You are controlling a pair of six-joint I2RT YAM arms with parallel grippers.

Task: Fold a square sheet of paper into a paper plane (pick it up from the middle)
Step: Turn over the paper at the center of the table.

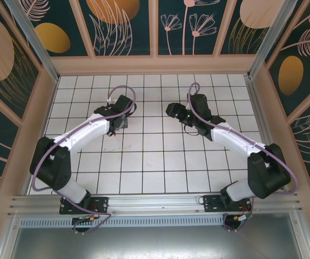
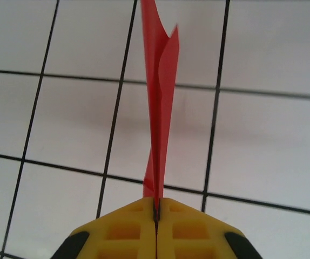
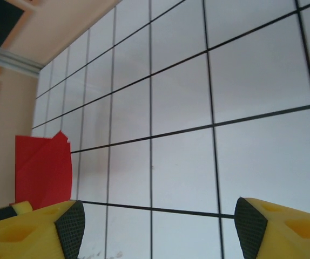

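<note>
The square sheet of paper (image 2: 160, 108) is bright red and folded flat along its length. In the left wrist view it stands edge-on, rising from the yellow fingertips above the white grid table. My left gripper (image 2: 156, 208) is shut on its lower end. In the top view the left gripper (image 1: 123, 116) is at the table's middle left and the right gripper (image 1: 172, 110) faces it, a couple of tiles away. The right gripper (image 3: 157, 221) is open with only bare tiles between its pads (image 3: 68, 224). The red paper (image 3: 41, 167) is off to the right gripper's left, apart from it.
The white tiled table (image 1: 155, 162) is boxed in by beige-framed patterned walls (image 1: 125, 27). An aluminium rail (image 1: 155, 204) with both arm bases runs along the near edge. Open tiles lie between the two grippers and in front of them.
</note>
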